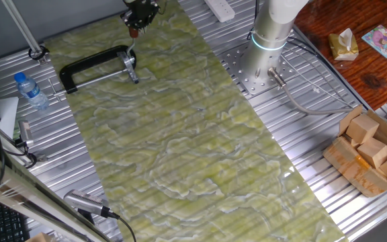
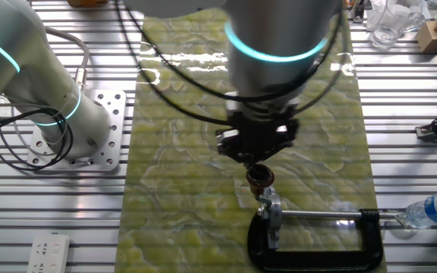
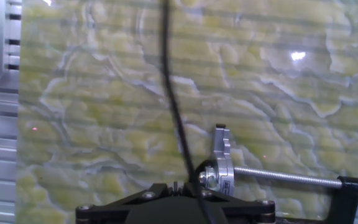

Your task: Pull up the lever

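Hand (image 2: 258, 168) sits directly over the lever (image 2: 259, 177), whose red-brown tip shows just under the fingers; cannot tell if the fingers grip it or how wide they stand. Lever rises from the silver hinge block (image 2: 270, 212) at the end of the threaded rod (image 2: 325, 216) of the black clamp (image 2: 317, 254), lying on the green marbled mat (image 1: 180, 134) of the tabletop (image 1: 294, 134). Water bottle (image 1: 31, 91) stands near the clamp.

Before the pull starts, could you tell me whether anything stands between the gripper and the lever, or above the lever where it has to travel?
Nothing visible does. The gripper sits directly over the lever, right at its red-brown tip. The black clamp frame and silver rod lie low on the green mat, and the water bottle stands off to the side.
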